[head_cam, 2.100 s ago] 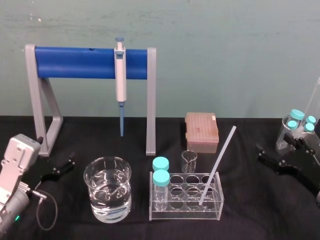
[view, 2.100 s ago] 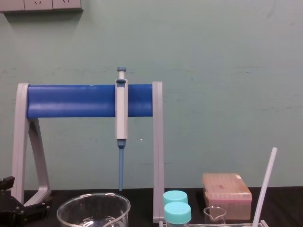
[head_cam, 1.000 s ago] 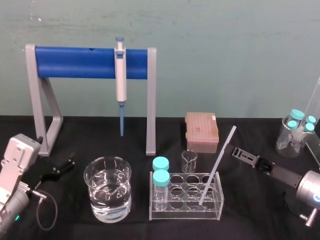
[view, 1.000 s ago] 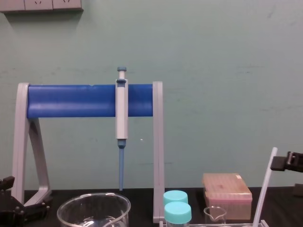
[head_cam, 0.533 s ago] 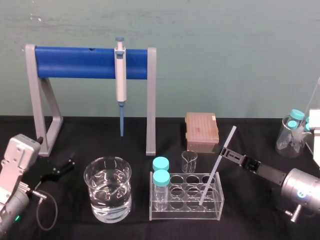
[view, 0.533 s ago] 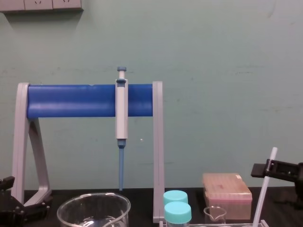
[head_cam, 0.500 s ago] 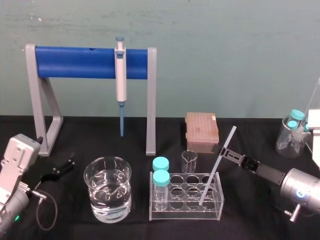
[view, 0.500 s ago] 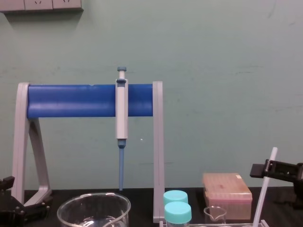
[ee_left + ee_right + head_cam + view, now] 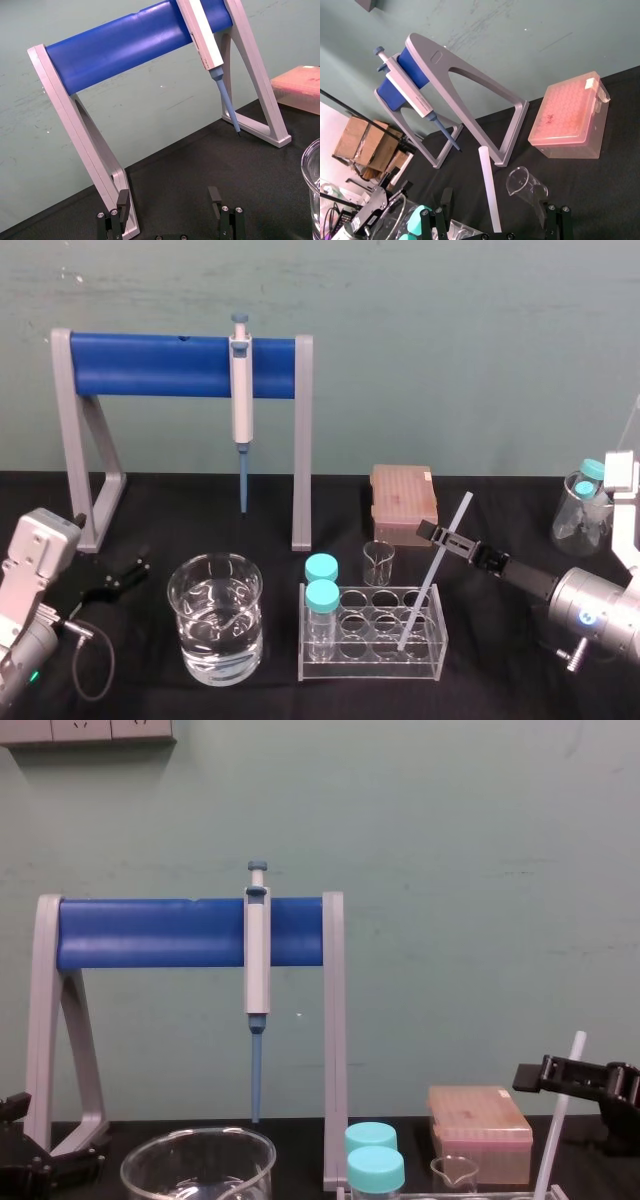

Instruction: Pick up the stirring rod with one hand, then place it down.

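Note:
The stirring rod [image 9: 437, 567] is a thin translucent white stick leaning in the clear tube rack [image 9: 372, 660], with its top tilted up to the right. My right gripper [image 9: 445, 537] has come in from the right and stands open around the rod's upper part. In the right wrist view the rod [image 9: 488, 192] runs up between the two black fingers [image 9: 445, 199], with a gap on each side. From the chest the rod [image 9: 561, 1115] crosses behind the right gripper's near finger. My left gripper [image 9: 116, 580] rests open low at the left beside the stand; the left wrist view shows this gripper [image 9: 168, 197] with nothing between its fingers.
A grey-and-blue stand [image 9: 180, 365] holds the pipette [image 9: 240, 390] at the back left. A water beaker [image 9: 215, 618] sits front left, two teal-capped tubes [image 9: 322, 598] stand in the rack, and a small beaker [image 9: 378, 562] and pink tip box [image 9: 403, 502] lie behind it. A flask [image 9: 585, 508] stands far right.
My right gripper has moved left and forward from the table's right side until its open fingers straddle the rod's upper part. The rod and the left arm have not moved.

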